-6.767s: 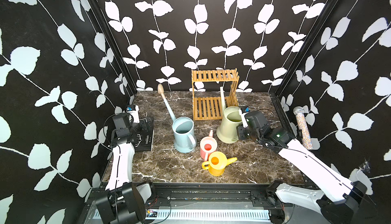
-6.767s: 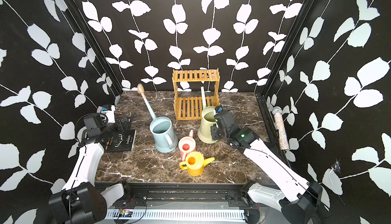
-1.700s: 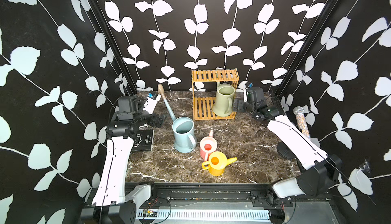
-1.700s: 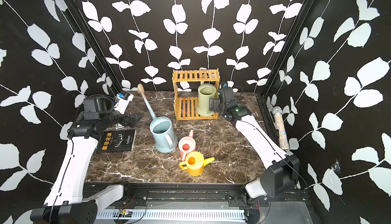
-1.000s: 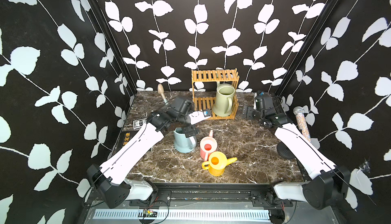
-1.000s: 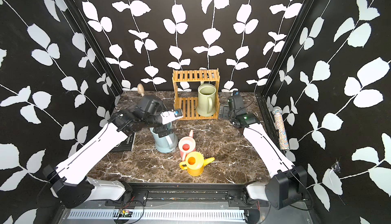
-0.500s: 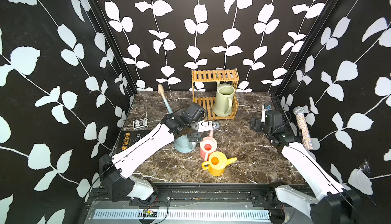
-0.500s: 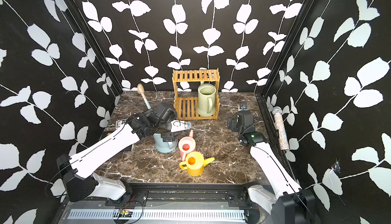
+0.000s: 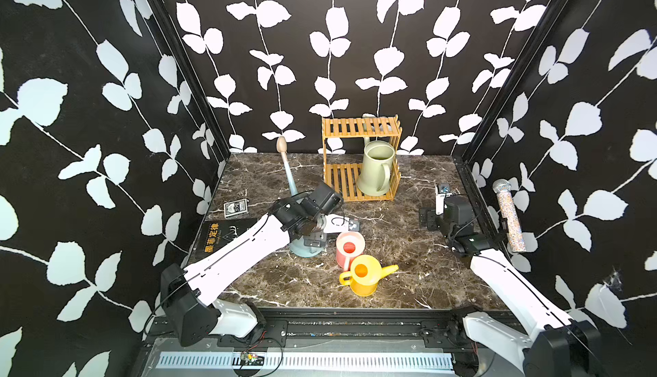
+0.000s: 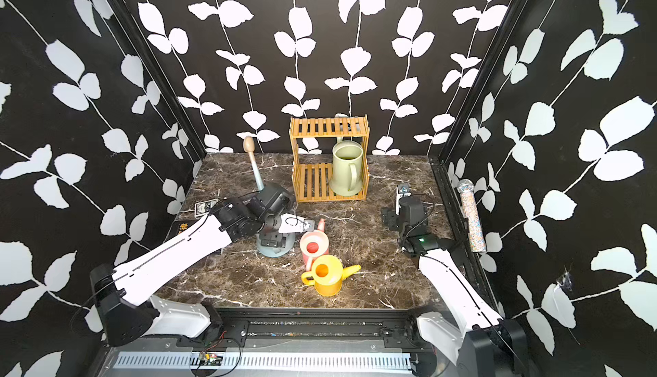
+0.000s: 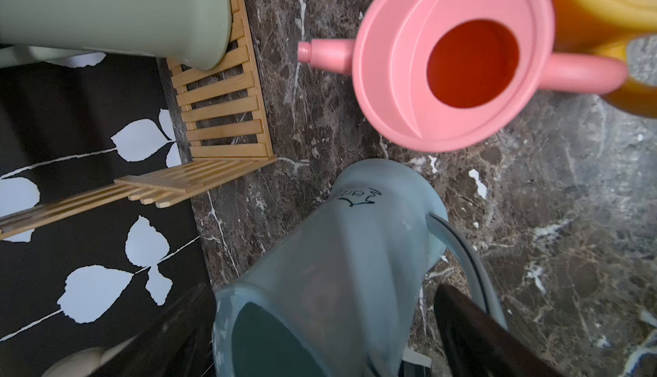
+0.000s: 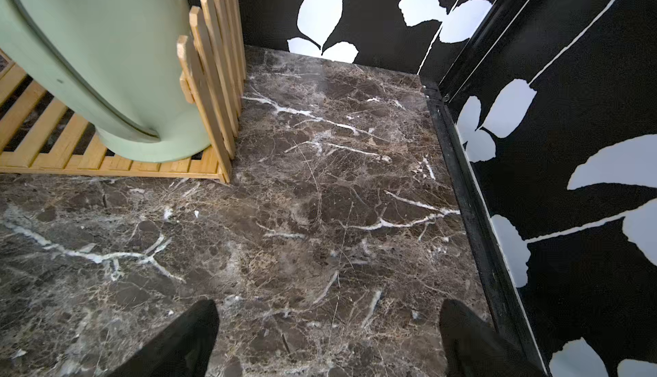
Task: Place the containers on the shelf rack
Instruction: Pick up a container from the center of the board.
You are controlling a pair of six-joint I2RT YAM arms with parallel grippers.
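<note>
The sage green can [image 9: 377,172] [image 10: 346,170] stands on the lower tier of the wooden shelf rack [image 9: 359,128] [image 12: 209,73]. On the marble stand the pale blue can [image 9: 302,249] [image 11: 355,250], the pink can [image 9: 350,247] [image 11: 455,62] and the yellow can [image 9: 364,275]. My left gripper [image 9: 313,238] [image 11: 320,288] hangs over the blue can, open, one finger on each side of its body near the handle. My right gripper [image 9: 428,218] [image 12: 329,304] is open and empty above bare marble, right of the rack.
A black book [image 9: 224,236] and a small card deck [image 9: 235,208] lie at the left edge. A glittery microphone [image 9: 510,218] leans on the right wall. The blue can's long spout [image 9: 289,176] rises toward the back, left of the rack.
The right arm set the green can on the lower tier, let go and drew back to the right. The left arm swung from the book across over the blue can.
</note>
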